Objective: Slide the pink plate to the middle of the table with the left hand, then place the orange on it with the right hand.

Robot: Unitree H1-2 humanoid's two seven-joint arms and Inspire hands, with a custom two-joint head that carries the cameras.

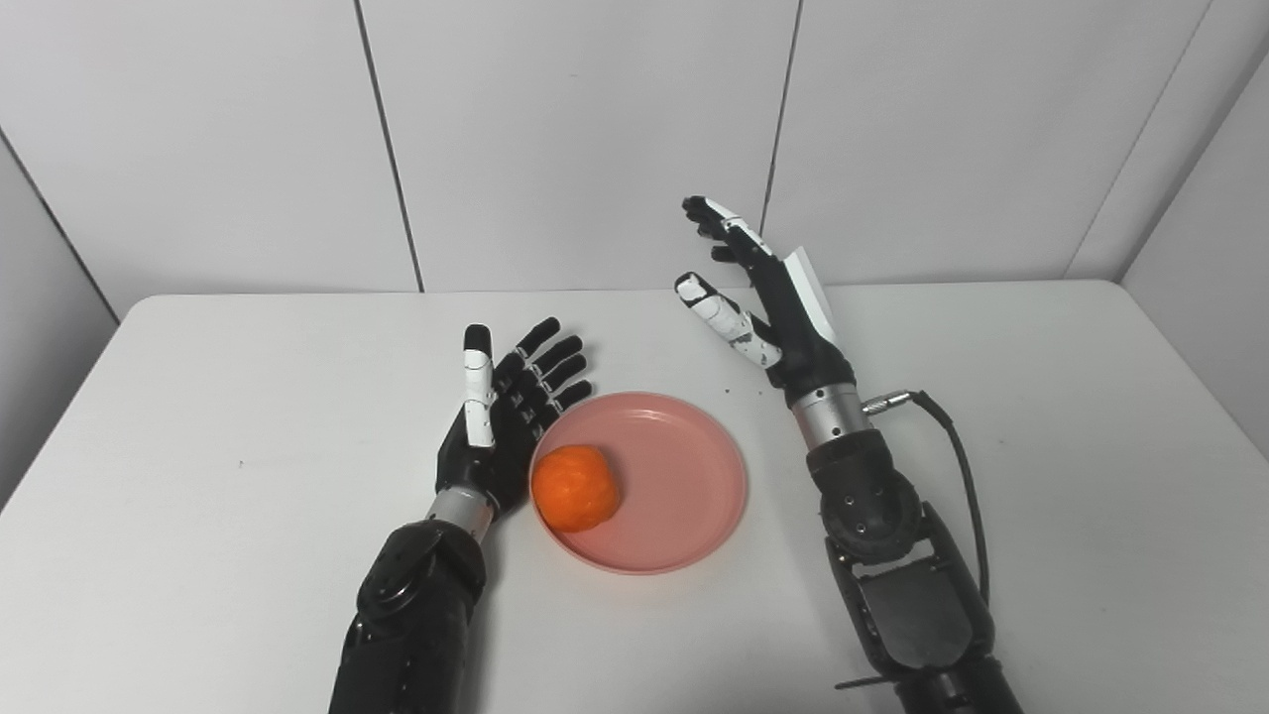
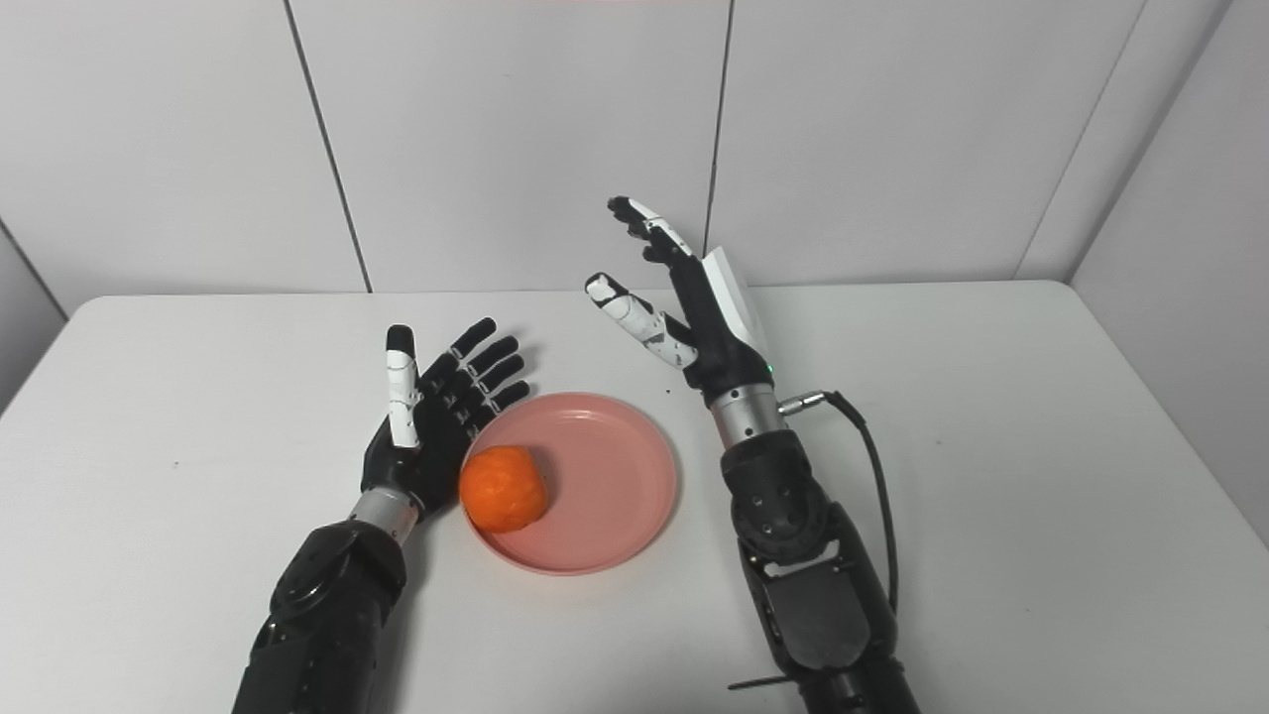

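Table: white, fills the lower two thirds of the frame; its near edge is cut off at the bottom.
Right arm: enters at lower right and rises steeply toward the centre; a cable loops off the wrist, and the elbow end is cut off by the bottom edge.
Left arm: enters at lower left, forearm angled up and to the right; only the part from the wrist down shows.
Pink plate: centre of the frame, flat on the table, between the two arms.
Right hand: raised above the table at upper centre, fingers close together and pointing up-left, thumb apart — holding nothing, clear of the plate.
Left hand: just left of the plate's rim, palm up-facing, fingers splayed toward the upper right — empty; whether it touches the rim cannot be told.
Orange: inside the plate at its left edge, hiding part of the rim beside the left wrist.
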